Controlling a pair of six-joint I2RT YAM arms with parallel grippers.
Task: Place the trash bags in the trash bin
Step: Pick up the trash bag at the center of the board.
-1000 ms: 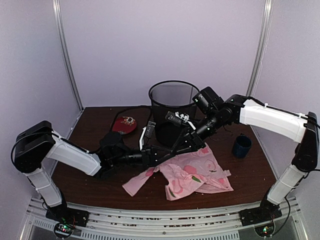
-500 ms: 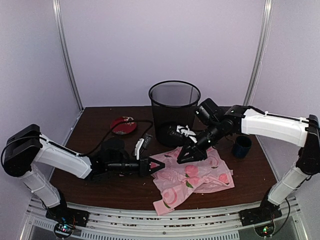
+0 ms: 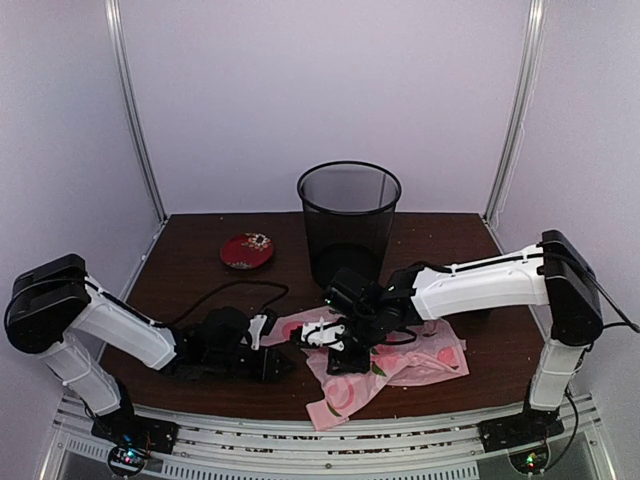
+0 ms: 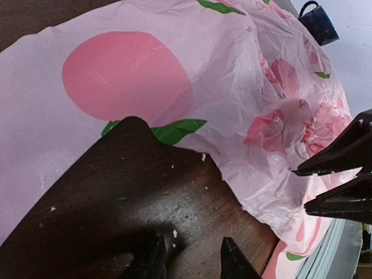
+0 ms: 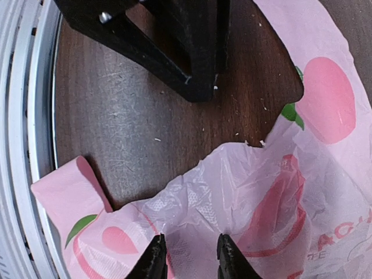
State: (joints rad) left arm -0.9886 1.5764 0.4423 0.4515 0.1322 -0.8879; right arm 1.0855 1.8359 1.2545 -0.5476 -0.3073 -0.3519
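Observation:
The trash bags are one crinkled pale-pink bag with pink round prints, lying spread on the table in front of the trash bin. The bin, of black mesh, stands upright behind it. My left gripper is open low over bare wood, just left of the bag, touching nothing. My right gripper points down on the bag's near left part. Its fingertips stand apart on the film. The left gripper's black fingers lie close by.
A red plate sits at the back left of the table. A dark-blue mug stands beyond the bag on the right. The table's front rail runs right beside the bag's near corner. Cables trail by the left arm.
The left gripper has let go of the bag, opened and drawn back to the left. The right arm has swung down and left onto the bag, which now lies flatter.

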